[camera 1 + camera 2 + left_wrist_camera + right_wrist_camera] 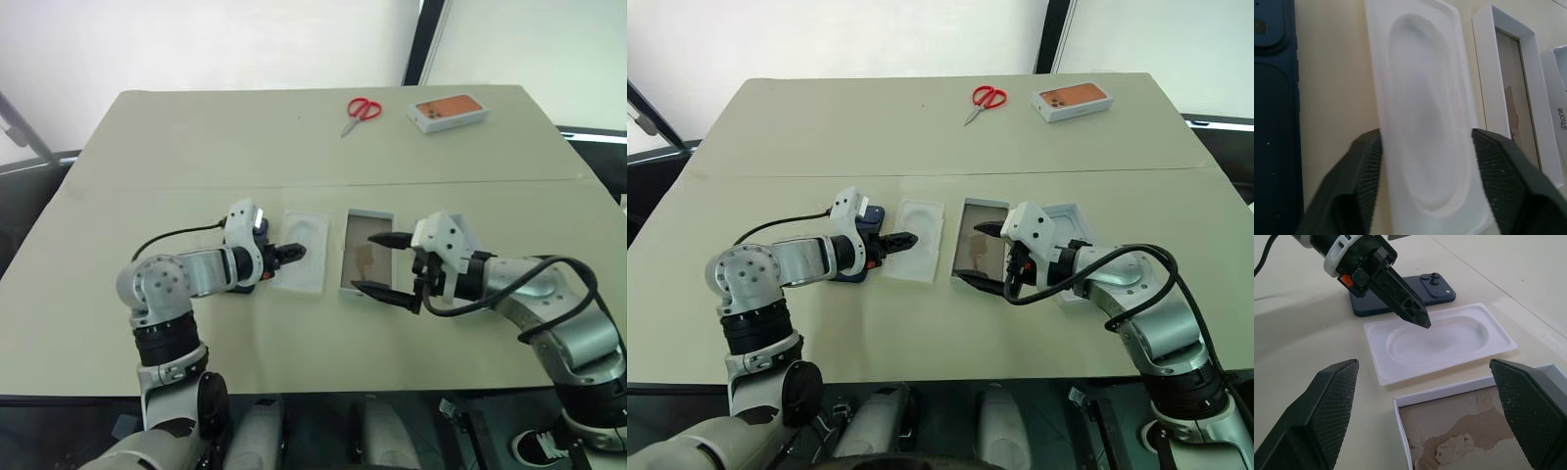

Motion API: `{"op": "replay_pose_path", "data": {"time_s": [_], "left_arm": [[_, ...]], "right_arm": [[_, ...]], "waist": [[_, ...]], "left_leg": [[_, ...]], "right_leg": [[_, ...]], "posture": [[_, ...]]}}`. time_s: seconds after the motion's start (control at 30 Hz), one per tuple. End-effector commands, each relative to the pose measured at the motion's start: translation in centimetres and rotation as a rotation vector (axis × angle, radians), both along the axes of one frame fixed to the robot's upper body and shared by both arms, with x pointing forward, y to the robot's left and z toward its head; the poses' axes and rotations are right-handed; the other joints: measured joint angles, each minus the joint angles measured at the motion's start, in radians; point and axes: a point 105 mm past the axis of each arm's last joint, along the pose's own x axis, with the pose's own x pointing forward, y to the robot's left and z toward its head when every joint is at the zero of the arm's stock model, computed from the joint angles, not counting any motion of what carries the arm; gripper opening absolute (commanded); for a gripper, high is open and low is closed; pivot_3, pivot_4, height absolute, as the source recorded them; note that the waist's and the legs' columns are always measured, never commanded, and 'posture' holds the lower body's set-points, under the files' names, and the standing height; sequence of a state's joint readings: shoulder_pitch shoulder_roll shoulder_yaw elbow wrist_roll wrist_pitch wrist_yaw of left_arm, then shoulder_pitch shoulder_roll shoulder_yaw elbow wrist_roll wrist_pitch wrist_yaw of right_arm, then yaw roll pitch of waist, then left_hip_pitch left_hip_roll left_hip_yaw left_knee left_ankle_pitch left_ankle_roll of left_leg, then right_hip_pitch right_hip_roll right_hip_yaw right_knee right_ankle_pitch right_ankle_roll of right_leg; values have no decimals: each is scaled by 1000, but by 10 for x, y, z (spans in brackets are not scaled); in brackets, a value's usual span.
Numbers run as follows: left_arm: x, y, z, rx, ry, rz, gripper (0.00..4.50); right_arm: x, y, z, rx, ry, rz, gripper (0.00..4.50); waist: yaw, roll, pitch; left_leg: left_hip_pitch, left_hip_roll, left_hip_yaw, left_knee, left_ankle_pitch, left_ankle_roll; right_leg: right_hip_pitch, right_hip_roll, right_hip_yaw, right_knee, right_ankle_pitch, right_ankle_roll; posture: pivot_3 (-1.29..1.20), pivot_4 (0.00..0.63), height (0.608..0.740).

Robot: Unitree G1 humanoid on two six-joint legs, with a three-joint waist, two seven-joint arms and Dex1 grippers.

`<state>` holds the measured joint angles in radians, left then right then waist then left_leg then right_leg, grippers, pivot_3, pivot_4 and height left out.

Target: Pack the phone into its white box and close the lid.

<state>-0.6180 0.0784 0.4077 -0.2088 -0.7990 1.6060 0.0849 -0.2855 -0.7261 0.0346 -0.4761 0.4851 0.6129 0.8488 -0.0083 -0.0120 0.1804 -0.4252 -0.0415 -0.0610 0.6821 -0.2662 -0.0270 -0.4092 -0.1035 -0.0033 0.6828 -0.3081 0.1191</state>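
Judging from its look, I expect the phone [1400, 294] to be stiff, dense and slick, best pinched across its long edges; it lies flat on the table [196, 137] beside the moulded insert [304, 250], dark navy with rounded corners. My left gripper [291, 255] has its jaws straddling that insert, not visibly clamped, while the right gripper [387, 266] holds its jaws spread wide over the white box [367, 255], tan-floored and empty, with the lid [1070, 230] just beyond.

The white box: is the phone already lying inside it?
No. The white box shows only its bare tan floor, while the phone lies on the table beyond the moulded insert.
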Motion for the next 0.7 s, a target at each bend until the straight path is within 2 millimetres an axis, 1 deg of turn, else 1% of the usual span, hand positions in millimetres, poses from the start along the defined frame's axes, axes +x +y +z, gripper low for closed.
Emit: {"op": "replay_pose_path", "data": {"time_s": [0.03,0.07,0.1,0.13,0.27,0.4,0.5,0.57,0.63,0.7], "left_arm": [[-1,4,4,-5,-12,8,1114],[0,5,5,-7,-12,14,686],[0,6,5,-9,-13,19,112],[0,6,6,-9,-13,22,42],[6,19,15,-15,-40,88,42],[9,22,25,-103,-59,109,42],[10,28,38,-241,-89,124,42],[9,30,43,-296,-105,115,42],[6,17,49,-352,-112,58,42],[5,-1,53,-402,-101,4,42]], "right_arm": [[-3,3,12,-5,-60,28,4500],[-3,3,12,-5,-59,28,4500],[-3,3,12,-5,-59,29,4500],[-3,3,12,-5,-58,29,4500],[-3,4,10,-5,-57,30,4500],[-3,4,9,-6,-58,27,4500],[-3,3,9,-6,-58,18,4500],[-2,1,9,-7,-57,11,4500],[-1,-3,7,-15,-51,-2,4500],[1,-8,5,-24,-42,-19,4500]], "waist": [[0,0,0],[0,0,0],[0,0,0],[0,0,0],[0,0,0],[0,0,0],[0,0,0],[0,0,0],[1,-1,0],[10,-1,0]], "left_leg": [[0,0,0,0,0,0],[0,0,0,0,0,0],[0,0,0,0,0,0],[0,0,0,0,0,0],[0,0,0,0,0,0],[0,0,0,0,0,0],[0,0,0,0,0,0],[0,0,0,0,0,0],[0,0,0,0,0,0],[0,0,0,0,0,0]], "right_leg": [[0,0,0,0,0,0],[0,0,0,0,0,0],[0,0,0,0,0,0],[0,0,0,0,0,0],[0,0,0,0,0,0],[0,0,0,0,0,0],[0,0,0,0,0,0],[0,0,0,0,0,0],[0,0,0,0,0,0],[0,0,0,0,0,0]], "posture": [[0,150,697],[0,150,697],[0,150,697],[0,150,697],[0,150,697],[0,150,697],[0,150,697],[0,150,697],[0,150,697],[0,150,697]]}}
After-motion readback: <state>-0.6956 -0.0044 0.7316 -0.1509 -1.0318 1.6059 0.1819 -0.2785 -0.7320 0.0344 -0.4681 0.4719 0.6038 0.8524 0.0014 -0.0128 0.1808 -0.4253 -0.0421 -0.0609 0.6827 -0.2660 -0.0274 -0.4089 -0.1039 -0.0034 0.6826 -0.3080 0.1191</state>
